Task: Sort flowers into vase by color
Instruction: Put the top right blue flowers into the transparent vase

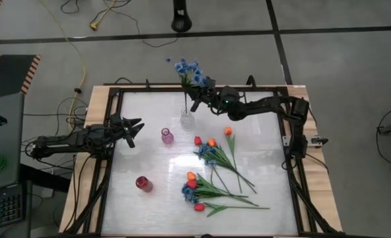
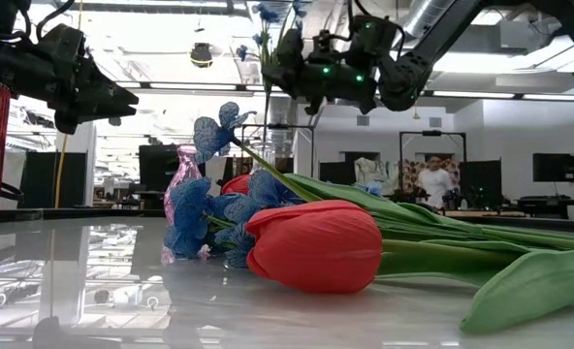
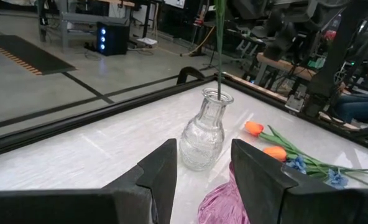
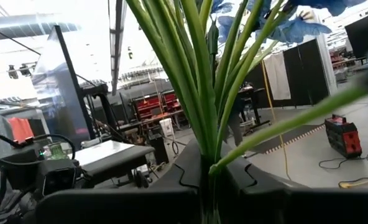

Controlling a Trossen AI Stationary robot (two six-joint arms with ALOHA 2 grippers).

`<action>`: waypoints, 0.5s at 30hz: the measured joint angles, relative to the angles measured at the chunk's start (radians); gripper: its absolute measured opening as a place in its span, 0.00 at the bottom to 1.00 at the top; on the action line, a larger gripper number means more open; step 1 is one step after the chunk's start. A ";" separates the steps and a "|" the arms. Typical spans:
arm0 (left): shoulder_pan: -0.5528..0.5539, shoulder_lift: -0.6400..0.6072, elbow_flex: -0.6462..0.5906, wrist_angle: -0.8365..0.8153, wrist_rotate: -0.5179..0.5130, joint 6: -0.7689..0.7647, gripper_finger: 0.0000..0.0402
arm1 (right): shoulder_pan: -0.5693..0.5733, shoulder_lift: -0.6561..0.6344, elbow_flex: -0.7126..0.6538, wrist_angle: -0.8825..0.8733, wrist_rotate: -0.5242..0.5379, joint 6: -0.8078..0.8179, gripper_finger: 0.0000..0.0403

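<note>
A sprig of blue blossoms stands upright, its green stem running down into the mouth of a clear glass vase near the table's far edge. My right gripper is shut on that stem above the vase. My left gripper hangs open at the table's left, above the tabletop, pointing toward a pink vase and the clear vase. A red vase stands near the left front. Red and orange tulips and blue sprigs lie on the table's right half. My right gripper pinches the blue sprig's bundle of green stems between its two fingers, below the blossoms and above the vase. The fingers come in roughly level from the table's right, across the stems. The sprig stands upright, its lower end inside the clear vase's neck.
The loose flowers lie in a heap from the table's middle to its near right, a red tulip nearest the front edge. A black frame rims the tabletop. Bare tabletop lies between the red vase and the flowers. A person stands far behind.
</note>
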 joint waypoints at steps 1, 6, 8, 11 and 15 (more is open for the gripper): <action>0.000 0.000 0.000 0.000 0.000 0.000 0.35 | 0.000 0.000 0.000 -0.002 -0.015 0.000 0.11; 0.000 0.000 0.000 0.000 0.000 0.000 0.35 | 0.000 0.000 0.000 -0.015 -0.057 0.000 0.13; 0.000 0.000 0.000 0.000 0.000 0.000 0.35 | 0.000 0.000 0.000 -0.019 -0.057 0.000 0.14; 0.000 0.000 0.000 0.000 0.000 0.000 0.35 | 0.000 0.000 0.000 -0.058 -0.058 0.000 0.15; 0.000 0.000 0.000 0.000 0.000 0.000 0.35 | -0.001 0.000 0.000 -0.113 -0.060 -0.025 0.15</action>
